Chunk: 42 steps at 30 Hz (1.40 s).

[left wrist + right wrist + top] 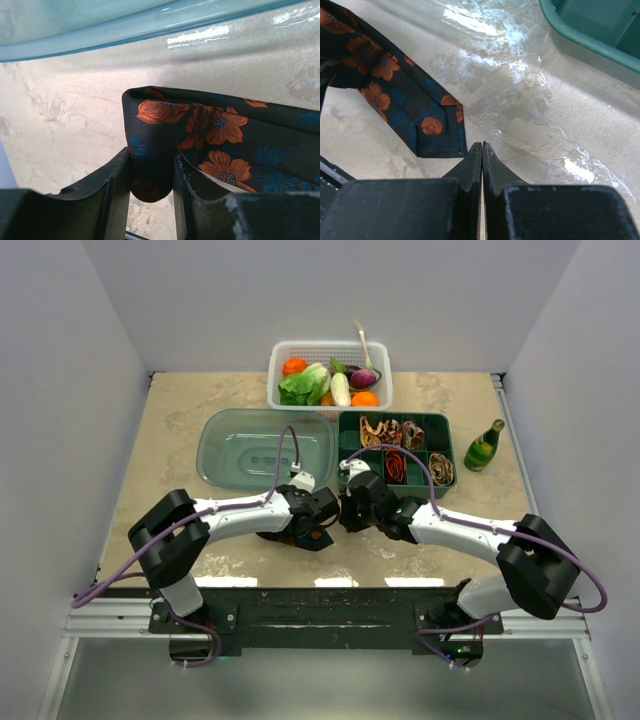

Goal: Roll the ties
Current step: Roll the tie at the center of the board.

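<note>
A black tie (215,130) with orange flowers and blue leaves lies on the beige table. My left gripper (152,170) is shut on its folded, rounded end, and the fabric fills the gap between both fingers. In the right wrist view the same tie (395,95) runs in from the upper left, its pointed tip flat on the table. My right gripper (482,146) is shut and empty, its tips just right of that point. From above, the two grippers (318,525) (352,508) meet at the table's middle front. Several rolled ties (397,464) sit in the green tray (449,440).
A clear teal-tinted plastic lid (262,448) lies behind my left gripper, its rim close overhead in the left wrist view. A white basket (330,348) of vegetables stands at the back. A green bottle (484,446) stands right of the tray.
</note>
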Each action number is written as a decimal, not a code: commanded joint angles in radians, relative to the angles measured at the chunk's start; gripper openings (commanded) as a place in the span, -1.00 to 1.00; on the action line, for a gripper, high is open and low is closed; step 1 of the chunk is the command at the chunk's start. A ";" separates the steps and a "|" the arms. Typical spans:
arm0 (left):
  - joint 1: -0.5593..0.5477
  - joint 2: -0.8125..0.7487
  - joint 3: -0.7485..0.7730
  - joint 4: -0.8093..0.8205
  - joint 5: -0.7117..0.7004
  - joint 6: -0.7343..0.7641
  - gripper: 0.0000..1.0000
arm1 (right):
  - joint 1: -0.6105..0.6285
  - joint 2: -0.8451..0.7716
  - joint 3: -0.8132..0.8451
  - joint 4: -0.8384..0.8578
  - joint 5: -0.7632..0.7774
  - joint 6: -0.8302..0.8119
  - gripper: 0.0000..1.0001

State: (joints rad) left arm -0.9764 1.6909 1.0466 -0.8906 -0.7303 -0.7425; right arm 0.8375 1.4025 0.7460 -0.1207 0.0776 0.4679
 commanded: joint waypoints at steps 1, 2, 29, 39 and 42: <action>-0.022 0.026 0.018 0.037 0.023 -0.031 -1.00 | -0.012 -0.002 -0.022 0.041 -0.015 0.017 -1.00; -0.024 0.023 0.018 0.054 0.051 -0.018 -0.99 | -0.014 -0.002 -0.028 0.041 -0.018 0.018 -1.00; -0.142 0.145 0.113 0.077 0.111 -0.009 -0.71 | -0.032 -0.002 -0.051 0.044 -0.010 0.026 -1.00; -0.176 0.092 0.098 0.156 0.173 0.005 -0.01 | -0.034 0.004 -0.059 0.049 -0.019 0.028 -1.00; -0.182 0.093 0.093 0.160 0.183 0.002 0.15 | -0.034 0.006 -0.059 0.049 -0.019 0.025 -1.00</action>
State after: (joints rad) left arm -1.1324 1.7977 1.1477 -0.8413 -0.6632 -0.7139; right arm 0.8101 1.4033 0.6952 -0.0956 0.0578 0.4862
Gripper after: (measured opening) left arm 0.529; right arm 0.007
